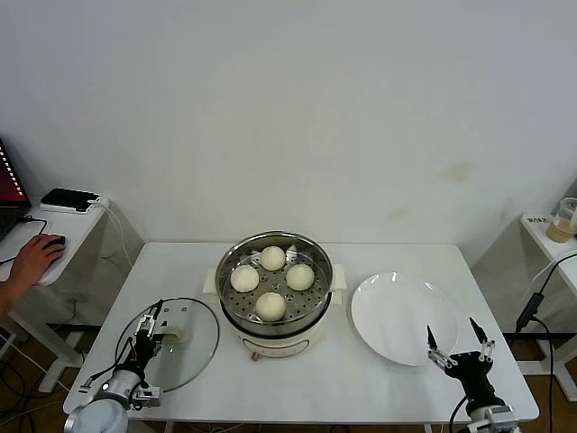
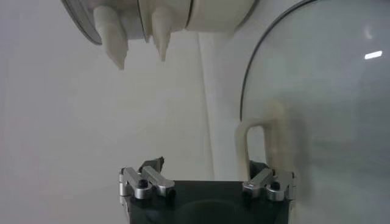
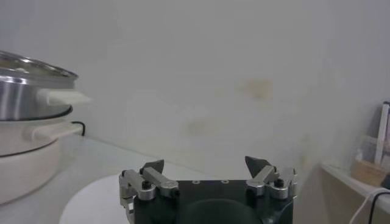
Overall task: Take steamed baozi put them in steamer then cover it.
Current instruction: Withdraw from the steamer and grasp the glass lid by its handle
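Left gripper (image 1: 151, 322): it hung low over the near left part of the desk (image 1: 297, 383), fingers spread either side of the cover's cream handle (image 1: 173, 335). In the left wrist view one finger sat beside the handle loop (image 2: 259, 149), nothing pinched. My call was that it was lined up for the lift.

Cover (image 1: 185, 347): lay flat on the desk just left of the steamer, handle up, within the left arm's reach and off the pot so the tray stayed open for loading.

Steamer (image 1: 274, 329): sat mid-desk, uncovered, side handles out to either side.

Baozi (image 1: 272, 258): all four rested on the perforated tray, spaced apart in a diamond. Loading looked done, and only the covering was left.

Plate (image 1: 397, 311): white, flat and bare, just right of the steamer, probably where the buns had been served from.

Right gripper (image 1: 461, 345): parked at the near right edge of the plate, fingers spread wide, holding nothing, well clear of the pot.

Writing: no brand or label readable on pot, cover or plate.

Far right: a cup (image 1: 564, 219) on a side shelf, its markings too small to read.
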`<action>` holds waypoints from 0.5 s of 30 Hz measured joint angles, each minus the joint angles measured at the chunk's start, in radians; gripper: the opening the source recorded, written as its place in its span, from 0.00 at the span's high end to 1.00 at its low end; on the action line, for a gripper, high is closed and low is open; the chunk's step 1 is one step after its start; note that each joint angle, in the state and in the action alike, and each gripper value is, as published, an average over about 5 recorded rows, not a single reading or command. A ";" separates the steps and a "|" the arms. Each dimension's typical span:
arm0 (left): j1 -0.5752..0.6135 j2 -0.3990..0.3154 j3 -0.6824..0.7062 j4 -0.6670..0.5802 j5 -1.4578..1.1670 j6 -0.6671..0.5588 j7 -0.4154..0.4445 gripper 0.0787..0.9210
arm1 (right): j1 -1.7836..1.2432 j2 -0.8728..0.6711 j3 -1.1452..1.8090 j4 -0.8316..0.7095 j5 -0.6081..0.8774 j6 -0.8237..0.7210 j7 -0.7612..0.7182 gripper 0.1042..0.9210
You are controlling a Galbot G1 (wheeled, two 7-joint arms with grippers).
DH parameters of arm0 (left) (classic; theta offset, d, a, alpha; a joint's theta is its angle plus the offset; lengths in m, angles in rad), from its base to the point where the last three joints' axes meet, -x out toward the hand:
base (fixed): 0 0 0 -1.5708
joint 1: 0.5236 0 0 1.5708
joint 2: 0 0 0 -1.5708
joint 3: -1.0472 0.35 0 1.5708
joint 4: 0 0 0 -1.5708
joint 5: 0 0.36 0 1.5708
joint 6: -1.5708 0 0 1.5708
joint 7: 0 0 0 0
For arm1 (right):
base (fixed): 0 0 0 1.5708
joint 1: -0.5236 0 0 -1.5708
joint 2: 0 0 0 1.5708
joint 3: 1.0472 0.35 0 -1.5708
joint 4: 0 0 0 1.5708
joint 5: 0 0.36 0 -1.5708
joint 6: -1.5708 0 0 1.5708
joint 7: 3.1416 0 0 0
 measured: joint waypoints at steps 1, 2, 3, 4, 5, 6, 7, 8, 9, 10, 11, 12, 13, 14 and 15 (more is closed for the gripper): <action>0.000 -0.001 0.001 0.003 -0.002 0.000 -0.001 0.26 | -0.001 0.000 0.000 0.002 0.000 0.000 0.000 0.12; 0.000 -0.002 0.001 0.005 -0.004 0.000 -0.001 0.30 | -0.002 0.000 0.000 0.003 0.000 -0.001 0.000 0.12; 0.001 -0.002 0.001 0.007 -0.006 0.000 -0.001 0.33 | -0.002 0.000 0.000 0.005 -0.001 -0.001 -0.001 0.12; 0.001 -0.003 0.002 0.009 -0.008 -0.001 -0.001 0.36 | -0.002 0.000 0.000 0.006 -0.001 -0.001 -0.001 0.12; 0.001 -0.004 0.002 0.011 -0.009 -0.001 -0.001 0.40 | -0.002 0.000 0.000 0.008 0.000 -0.002 -0.001 0.12; 0.002 -0.004 0.002 0.012 -0.010 -0.001 -0.001 0.43 | -0.002 0.000 0.000 0.010 0.000 -0.002 -0.001 0.12; 0.002 -0.005 0.002 0.013 -0.011 -0.002 -0.002 0.46 | -0.002 -0.001 0.000 0.012 0.000 -0.003 -0.002 0.12; 0.002 -0.005 0.002 0.014 -0.010 -0.004 -0.002 0.50 | -0.002 -0.001 0.000 0.013 0.001 -0.004 -0.002 0.12; 0.002 -0.005 0.001 0.014 -0.010 -0.006 -0.003 0.53 | -0.002 -0.002 0.000 0.015 0.002 -0.005 -0.003 0.12; 0.002 -0.005 0.000 0.014 -0.009 -0.008 -0.004 0.56 | -0.002 -0.002 0.000 0.016 0.003 -0.007 -0.004 0.12; 0.002 -0.005 -0.002 0.014 -0.008 -0.011 -0.006 0.60 | -0.002 -0.003 -0.001 0.017 0.005 -0.008 -0.005 0.12; 0.003 -0.004 -0.003 0.015 -0.008 -0.015 -0.008 0.64 | -0.001 -0.003 -0.001 0.018 0.007 -0.010 -0.006 0.12; 0.004 -0.004 -0.004 0.014 -0.008 -0.019 -0.011 0.67 | 0.000 -0.004 -0.002 0.018 0.009 -0.012 -0.007 0.12; 0.006 -0.004 -0.006 0.014 -0.008 -0.023 -0.014 0.71 | 0.001 -0.004 -0.003 0.019 0.010 -0.013 -0.007 0.12; 0.007 -0.005 -0.008 0.014 -0.009 -0.027 -0.018 0.74 | 0.002 -0.005 -0.004 0.019 0.012 -0.014 -0.008 0.12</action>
